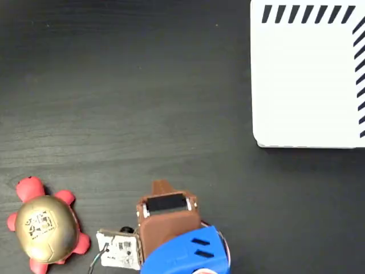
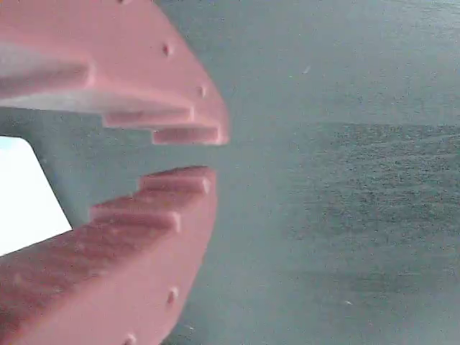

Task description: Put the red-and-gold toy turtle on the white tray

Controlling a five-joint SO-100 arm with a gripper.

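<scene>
Gleaming gold-domed turtle (image 1: 45,233) sits apart from flat, striped tray (image 1: 308,80).

I count one red-and-gold toy turtle (image 1: 45,228) on the dark surface (image 1: 142,97). There is one white tray (image 1: 305,85). One robot arm (image 1: 171,228) is there, with one gripper (image 2: 190,154) that has two fingers.

This looks like a robot test bench, not a home. A dark table (image 1: 142,103) with faint wood lines fills both views, and almost nothing lies on it. At the bottom of the fixed view sits a plastic robot arm (image 1: 177,240) (brown and blue) with a bare little circuit board (image 1: 120,250) and thin loose wires beside it.
</scene>
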